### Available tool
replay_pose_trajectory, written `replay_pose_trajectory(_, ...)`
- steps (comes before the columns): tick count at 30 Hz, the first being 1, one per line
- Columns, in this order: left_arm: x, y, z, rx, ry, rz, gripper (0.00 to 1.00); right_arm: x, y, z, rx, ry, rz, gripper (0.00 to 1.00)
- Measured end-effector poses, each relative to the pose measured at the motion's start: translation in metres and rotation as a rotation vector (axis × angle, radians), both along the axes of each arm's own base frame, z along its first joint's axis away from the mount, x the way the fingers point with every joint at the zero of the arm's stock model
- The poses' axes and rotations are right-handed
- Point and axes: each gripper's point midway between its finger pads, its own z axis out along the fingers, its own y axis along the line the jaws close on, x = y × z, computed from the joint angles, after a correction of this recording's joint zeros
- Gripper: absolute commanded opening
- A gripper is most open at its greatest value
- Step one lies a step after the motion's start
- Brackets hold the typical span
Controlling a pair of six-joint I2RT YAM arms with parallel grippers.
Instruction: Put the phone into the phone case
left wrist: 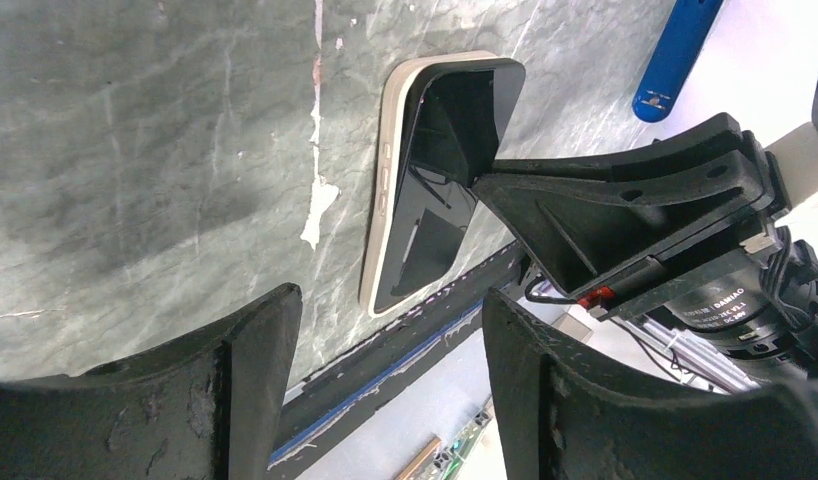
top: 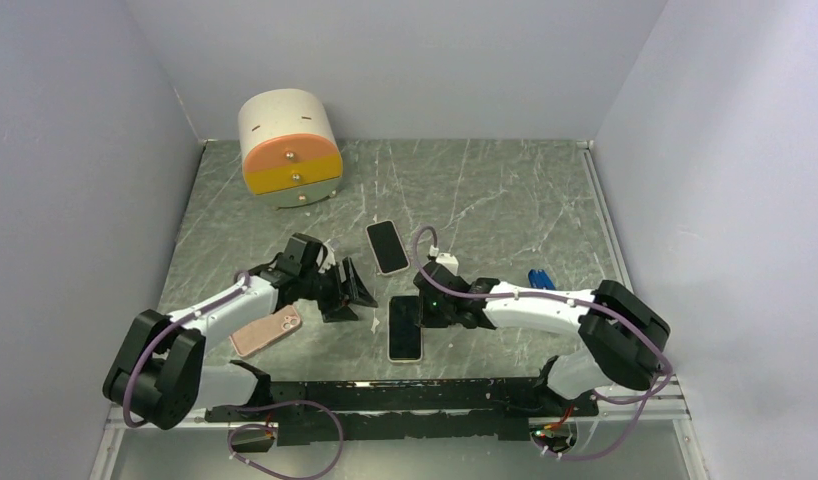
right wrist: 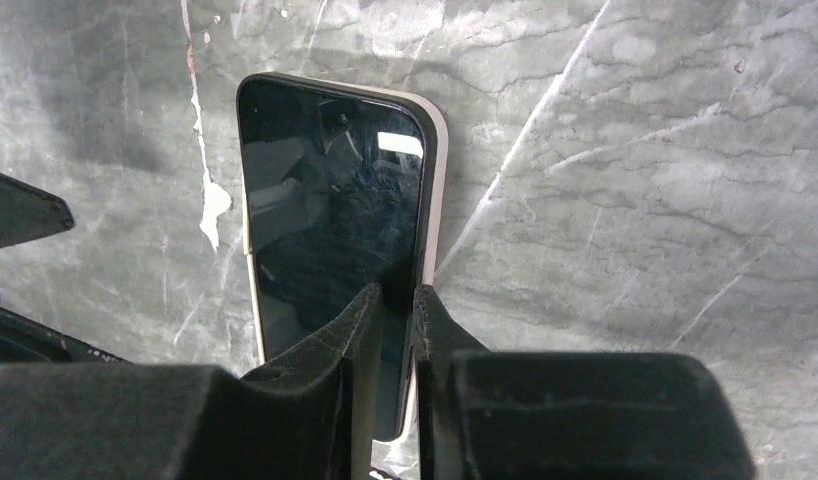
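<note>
black glass on the phone (top: 405, 328), cream round its rim. soft pink on the phone case (top: 266, 331). grey-green marble, white-veined, across the table (top: 505, 200). cream over orange and yellow on the drawer box (top: 290, 150). bright blue on the small cylinder (top: 541, 279).

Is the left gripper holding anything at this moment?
No: in the left wrist view the left gripper is spread wide, with nothing but the marble tabletop and its near edge showing in the gap.

On the table (top: 505, 200), the near phone (top: 405, 328) lies before the far phone (top: 387, 246).
</note>
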Motion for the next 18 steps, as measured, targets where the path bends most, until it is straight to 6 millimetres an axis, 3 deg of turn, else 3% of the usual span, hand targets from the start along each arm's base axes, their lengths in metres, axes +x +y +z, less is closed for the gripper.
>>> replay_pose_trajectory(4,-0.003,-0.009,-0.003,0.0,0.006,-0.014,0.7,-0.001,-0.002,-0.001,0.022,0.0,-0.014,0.08)
replay_pose_trajectory(9,-0.012,-0.018,-0.015,0.032,0.039,-0.049,0.7,-0.002,-0.004,-0.003,0.049,-0.005,-0.03,0.09)
replay_pose_trajectory(13,-0.016,-0.022,-0.023,0.053,0.063,-0.056,0.64,-0.002,-0.004,-0.002,0.057,-0.008,-0.032,0.2)
replay_pose_trajectory(18,-0.012,-0.023,-0.026,0.065,0.047,-0.048,0.57,-0.007,-0.01,0.003,0.045,-0.007,-0.022,0.42)
